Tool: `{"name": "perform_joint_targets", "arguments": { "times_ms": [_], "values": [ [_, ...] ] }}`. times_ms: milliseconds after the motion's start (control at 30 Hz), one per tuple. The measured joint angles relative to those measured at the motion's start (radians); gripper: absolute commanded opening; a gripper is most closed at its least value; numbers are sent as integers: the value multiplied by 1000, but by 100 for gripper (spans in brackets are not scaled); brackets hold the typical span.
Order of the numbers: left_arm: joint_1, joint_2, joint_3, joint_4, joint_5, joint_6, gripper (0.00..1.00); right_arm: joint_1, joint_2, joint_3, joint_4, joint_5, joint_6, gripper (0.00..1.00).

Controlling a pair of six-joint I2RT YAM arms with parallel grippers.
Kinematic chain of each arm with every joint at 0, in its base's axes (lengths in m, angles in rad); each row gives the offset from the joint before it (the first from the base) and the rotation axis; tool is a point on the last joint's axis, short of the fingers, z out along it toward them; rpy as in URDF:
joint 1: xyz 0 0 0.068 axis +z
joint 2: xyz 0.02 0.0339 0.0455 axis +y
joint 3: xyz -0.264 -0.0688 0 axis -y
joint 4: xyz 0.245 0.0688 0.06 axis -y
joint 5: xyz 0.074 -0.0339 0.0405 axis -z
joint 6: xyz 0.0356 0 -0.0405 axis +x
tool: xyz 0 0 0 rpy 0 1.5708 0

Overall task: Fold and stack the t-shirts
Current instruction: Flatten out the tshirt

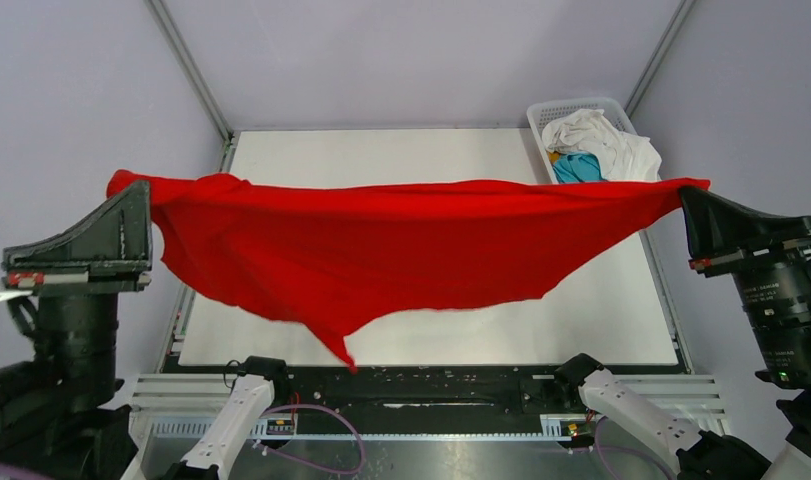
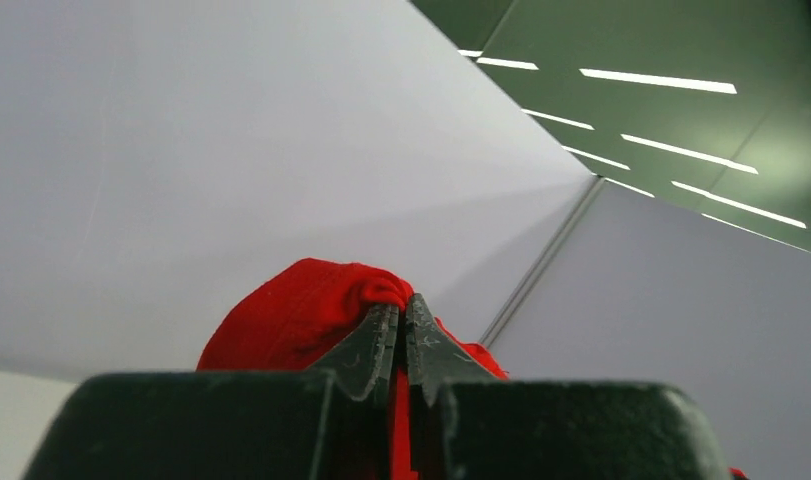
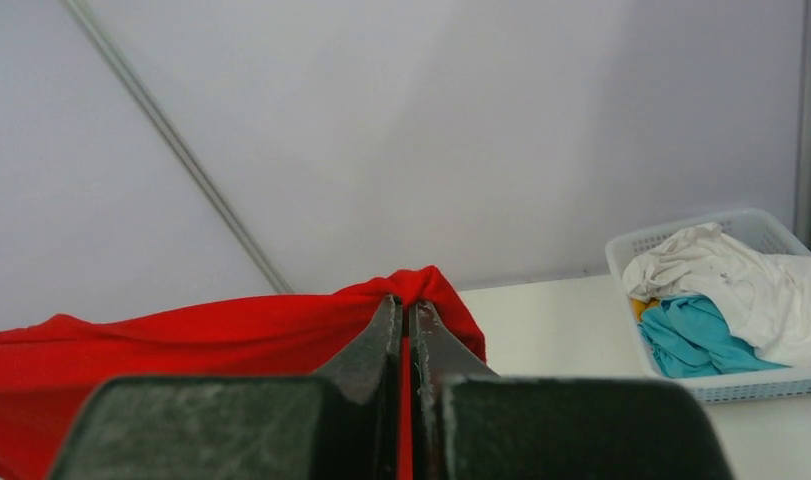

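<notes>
So right now both arms have the red t-shirt strung up in the air over the table, stretched side to side: left gripper clamped tight on 1 bunched end, right gripper pinched shut on the other. Bottom hem hangs in a lopsided point. A white t-shirt and a teal t-shirt sit in the basket at the far right corner. Looks like the spread-out step to me; next it needs lowering flat onto the table, both ends level, so no wrinkles get trapped.
</notes>
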Motion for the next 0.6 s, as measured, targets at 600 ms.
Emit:
{"name": "perform_joint_targets", "arguments": {
  "times_ms": [600],
  "values": [
    [0,64,-262,69,-50,7,0,-2,113,-216,50,235,-87,0]
  ]
}}
